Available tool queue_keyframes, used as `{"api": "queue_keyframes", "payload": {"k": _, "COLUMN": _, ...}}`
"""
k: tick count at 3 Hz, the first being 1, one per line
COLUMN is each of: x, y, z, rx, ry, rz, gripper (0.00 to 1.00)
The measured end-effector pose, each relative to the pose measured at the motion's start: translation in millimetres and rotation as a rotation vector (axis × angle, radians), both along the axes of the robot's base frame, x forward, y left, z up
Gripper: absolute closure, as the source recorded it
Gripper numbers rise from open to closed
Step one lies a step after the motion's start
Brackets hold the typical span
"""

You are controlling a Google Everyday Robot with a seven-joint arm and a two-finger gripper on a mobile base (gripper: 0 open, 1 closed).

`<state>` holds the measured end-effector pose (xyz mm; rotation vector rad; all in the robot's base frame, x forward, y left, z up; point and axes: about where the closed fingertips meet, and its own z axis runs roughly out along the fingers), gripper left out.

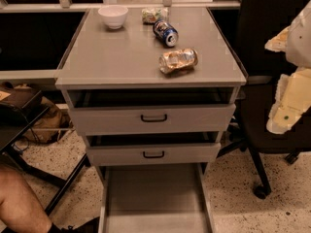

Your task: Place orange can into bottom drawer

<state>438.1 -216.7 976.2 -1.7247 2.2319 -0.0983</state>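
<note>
The orange can (178, 60) lies on its side on the grey cabinet top (112, 62), near the front right. The bottom drawer (155, 200) is pulled out towards me, and its flat grey floor is bare. My gripper (287, 98) shows as pale cream parts at the right edge of the view, in front of the black chair. It is well to the right of the can, apart from it and holding nothing I can see.
A dark blue can (165, 33), a pale green packet (154, 15) and a white bowl (113, 16) sit at the back of the top. Two black-handled drawers (153, 118) stand slightly ajar. A black office chair (265, 130) stands on the right; a person's leg (19, 203) and a dark bag (19, 103) are on the left.
</note>
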Motion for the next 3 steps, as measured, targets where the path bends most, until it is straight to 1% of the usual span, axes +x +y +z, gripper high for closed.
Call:
{"api": "queue_keyframes", "payload": {"k": 1, "x": 0.1, "y": 0.0, "z": 0.0, "rx": 0.0, "ry": 0.0, "rz": 0.0, "gripper": 0.0}}
{"api": "queue_keyframes", "payload": {"k": 2, "x": 15.4, "y": 5.6, "z": -7.3, "rx": -0.001, "ry": -0.011, "rz": 0.016, "gripper": 0.0}}
{"api": "queue_keyframes", "payload": {"k": 3, "x": 64.8, "y": 25.6, "z": -17.2, "rx": -0.015, "ry": -0.024, "rz": 0.085, "gripper": 0.0}}
